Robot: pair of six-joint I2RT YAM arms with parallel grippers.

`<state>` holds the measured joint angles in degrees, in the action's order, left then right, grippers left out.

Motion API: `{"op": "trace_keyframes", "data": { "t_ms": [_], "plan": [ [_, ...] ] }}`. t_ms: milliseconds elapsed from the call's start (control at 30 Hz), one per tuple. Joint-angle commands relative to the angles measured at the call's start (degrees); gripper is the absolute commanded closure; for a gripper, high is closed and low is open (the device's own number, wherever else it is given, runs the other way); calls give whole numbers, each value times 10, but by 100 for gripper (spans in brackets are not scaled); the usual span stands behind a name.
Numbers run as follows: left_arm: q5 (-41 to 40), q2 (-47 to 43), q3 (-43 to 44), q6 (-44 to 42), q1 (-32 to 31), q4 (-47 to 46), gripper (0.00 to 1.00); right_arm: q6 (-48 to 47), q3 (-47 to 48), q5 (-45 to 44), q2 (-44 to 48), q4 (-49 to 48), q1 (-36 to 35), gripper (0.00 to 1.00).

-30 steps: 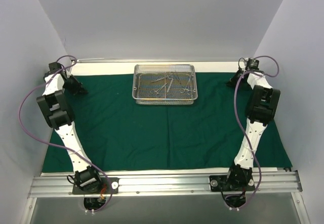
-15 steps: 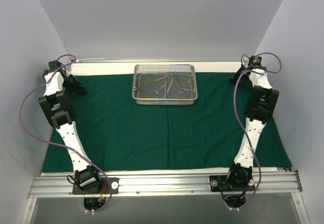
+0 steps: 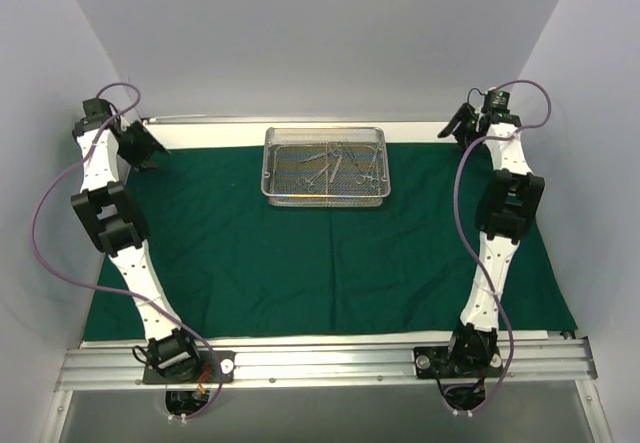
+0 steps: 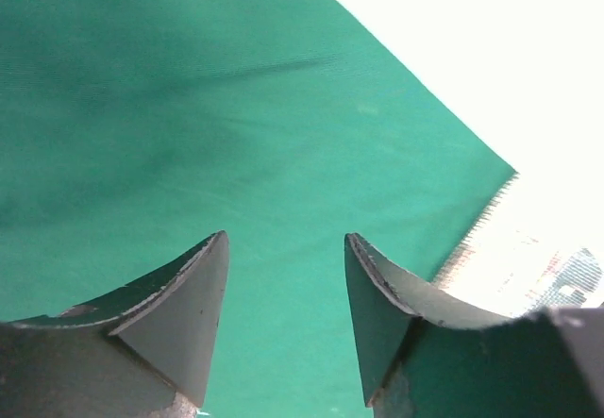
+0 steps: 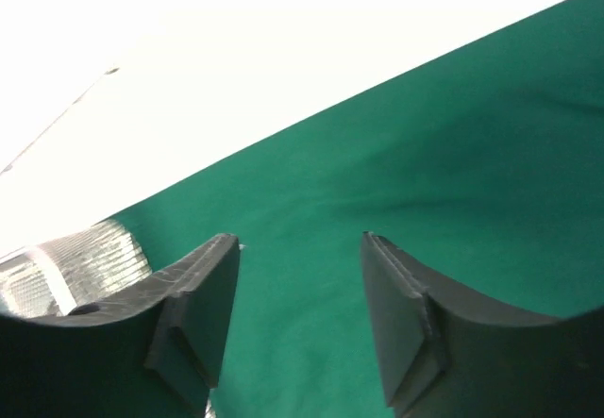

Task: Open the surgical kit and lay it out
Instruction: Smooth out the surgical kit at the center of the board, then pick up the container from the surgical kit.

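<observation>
- The dark green cloth (image 3: 330,263) lies spread flat over the table.
- The wire-mesh tray (image 3: 324,201) sits on the cloth at the far middle.
- The left gripper (image 4: 286,241) hangs by the cloth's far left corner, fingers spread apart.
- The right gripper (image 5: 300,241) hangs by the far right corner, fingers likewise spread.
- Slim steel instruments (image 3: 335,161) lie jumbled inside the tray.

A dark green cloth wrap (image 3: 330,253) lies spread flat over the worktop. On its far middle sits a rectangular wire-mesh tray (image 3: 325,198) holding several slim steel instruments (image 3: 335,163).
</observation>
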<state>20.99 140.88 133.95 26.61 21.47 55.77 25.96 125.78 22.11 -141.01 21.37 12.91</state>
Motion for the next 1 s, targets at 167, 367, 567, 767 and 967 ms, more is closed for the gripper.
{"op": "trace_keyframes", "data": {
  "t_ms": [167, 367, 567, 767, 967],
  "plan": [
    [105, -121, -76, 46, -92, -107, 36, 8, 3, 77, 61, 28, -60, 30],
    [152, -91, -79, 38, -180, -155, 30, -13, 14, 117, 43, 36, -102, 25],
    [140, -56, -50, 34, -237, -150, 28, -22, -1, 124, 35, 38, -126, 26],
    [84, -34, -27, 21, -263, -115, 27, -50, -10, 98, 34, 54, -166, 28],
    [42, -8, 11, 17, -286, -73, 29, -51, -26, 75, 37, 54, -174, 32]
  ]
}}
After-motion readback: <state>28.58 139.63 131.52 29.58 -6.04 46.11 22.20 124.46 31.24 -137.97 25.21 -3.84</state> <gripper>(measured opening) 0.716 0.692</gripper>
